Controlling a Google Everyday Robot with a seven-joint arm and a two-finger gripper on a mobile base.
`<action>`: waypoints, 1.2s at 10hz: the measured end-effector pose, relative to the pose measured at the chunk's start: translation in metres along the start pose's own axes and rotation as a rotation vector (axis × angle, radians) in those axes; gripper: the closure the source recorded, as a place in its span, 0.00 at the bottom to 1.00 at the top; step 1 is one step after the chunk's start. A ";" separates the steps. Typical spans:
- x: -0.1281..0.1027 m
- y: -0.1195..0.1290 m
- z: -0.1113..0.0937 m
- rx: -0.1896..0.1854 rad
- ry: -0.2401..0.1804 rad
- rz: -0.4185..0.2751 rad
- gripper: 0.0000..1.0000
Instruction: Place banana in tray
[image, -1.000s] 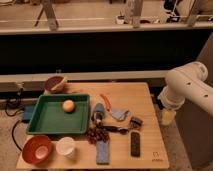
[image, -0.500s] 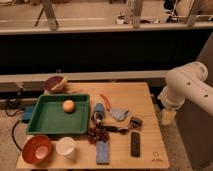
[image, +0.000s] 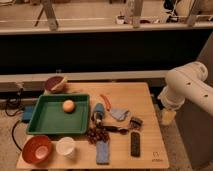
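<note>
Wooden table with a dark railing behind is shown in the single camera view. No banana can be picked out with certainty among the clutter right of the tray; a slim orange piece just beside its rim is the nearest candidate. A banana is judged light, soft, smooth-skinned and easily bruised, best taken gently across its middle. One round orange fruit lies in the tray. The orange bowl and white cup appear empty. The gripper hangs beyond the table's right edge, jaws spread, nothing held.
</note>
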 end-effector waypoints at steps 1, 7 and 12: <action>0.000 0.000 0.000 0.000 0.000 0.000 0.20; -0.038 -0.004 -0.019 0.039 0.017 -0.117 0.20; -0.064 -0.015 -0.032 0.079 0.033 -0.230 0.20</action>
